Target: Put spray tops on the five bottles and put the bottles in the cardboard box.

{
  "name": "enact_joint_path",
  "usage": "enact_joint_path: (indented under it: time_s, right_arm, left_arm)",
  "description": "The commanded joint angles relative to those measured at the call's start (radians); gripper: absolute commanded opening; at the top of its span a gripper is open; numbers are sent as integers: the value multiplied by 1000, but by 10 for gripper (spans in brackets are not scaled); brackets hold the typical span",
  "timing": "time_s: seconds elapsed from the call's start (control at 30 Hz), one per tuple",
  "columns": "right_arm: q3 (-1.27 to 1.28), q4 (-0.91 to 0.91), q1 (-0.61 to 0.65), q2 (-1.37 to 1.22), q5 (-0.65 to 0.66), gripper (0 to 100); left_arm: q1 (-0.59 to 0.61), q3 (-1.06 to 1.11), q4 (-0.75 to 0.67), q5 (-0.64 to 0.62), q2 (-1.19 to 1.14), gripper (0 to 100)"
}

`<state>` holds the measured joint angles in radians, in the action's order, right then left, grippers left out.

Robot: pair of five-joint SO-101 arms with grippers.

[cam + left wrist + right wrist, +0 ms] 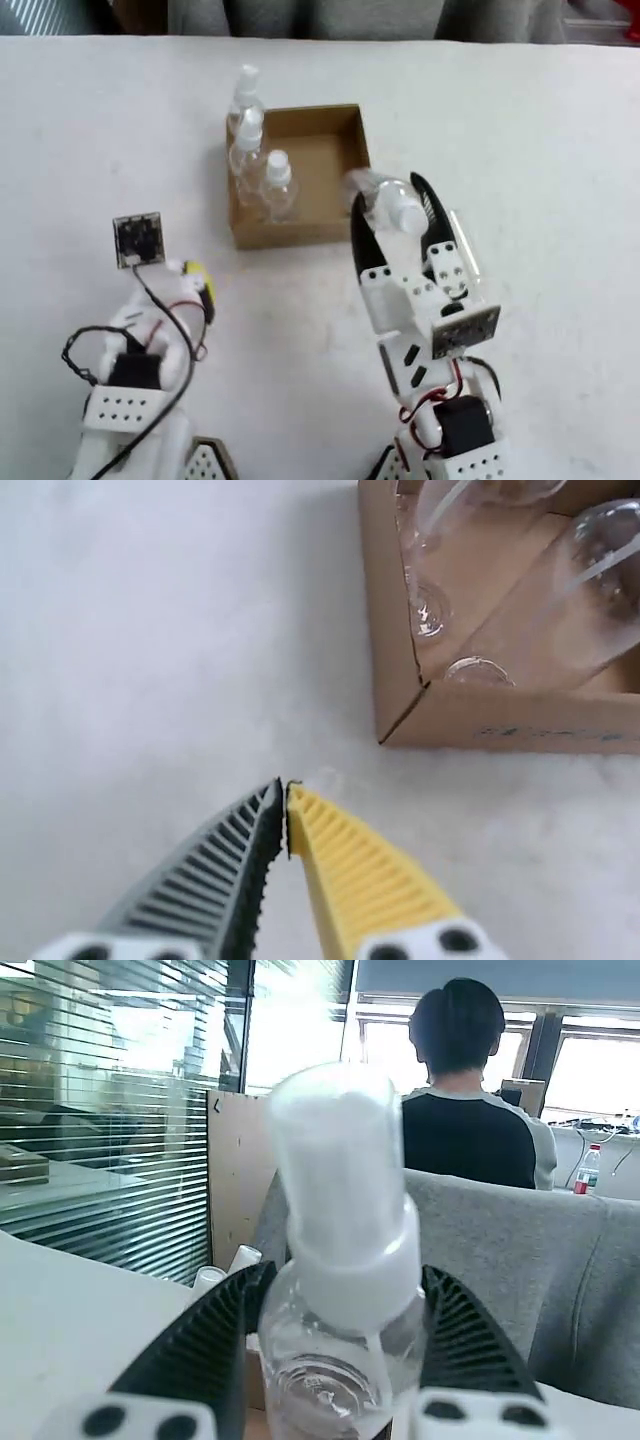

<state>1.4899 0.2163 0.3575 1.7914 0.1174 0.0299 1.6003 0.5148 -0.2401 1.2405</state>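
Right hand [390,195] gripped a capped bottle [398,208] just beside the cardboard box [350,120], spray top away from it, probably lined up to go in. Three bottles [262,165] stood along the box's far side, leaving room. Left hand [286,792] was fully closed and empty, low over the surface [520,120] near the box's corner.

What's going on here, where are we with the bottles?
The right gripper is shut on a clear bottle with its spray top on, held at the right wall of the cardboard box. Three topped bottles stand along the box's left side. The left gripper is shut and empty, over the table near a corner of the box.
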Motion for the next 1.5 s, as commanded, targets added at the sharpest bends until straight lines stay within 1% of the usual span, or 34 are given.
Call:
enact_joint_path:
  time_s: [0.0, 0.1, 0.2, 0.37, 0.7, 0.83, 1.03, 1.17, 1.23, 1.47]
  right_arm:
    - [-38, -35, -5, 4, -5, 108]
    - [-46, -79, 15, -8, -5, 108]
    - [-112, -88, 35, -91, -5, 108]
    - [-287, -90, 31, -349, -11, 108]
    - [-552, -96, 30, -888, -5, 112]
    - [-595, -223, 30, -1081, -5, 112]
    - [-598, -524, 28, -1314, -5, 109]
    - [-612, -670, 28, -1457, -5, 109]
    - [-646, -694, 7, -1527, -11, 109]
    - [-842, -696, -54, -1773, -12, 109]
  left_arm:
    - [-13, 0, -63, 23, 13, 24]
    - [-15, 5, -63, 23, 13, 24]
    - [-22, 6, -63, 23, 13, 24]
    - [-22, 6, -63, 23, 13, 24]
    - [-22, 8, -63, 23, 13, 24]
    - [-22, 8, -63, 23, 13, 24]
    - [-22, 14, -68, 23, 13, 24]
    - [-24, 52, -164, 23, 13, 24]
    - [-24, 66, -199, 23, 13, 24]
    - [-24, 69, -210, 23, 13, 24]
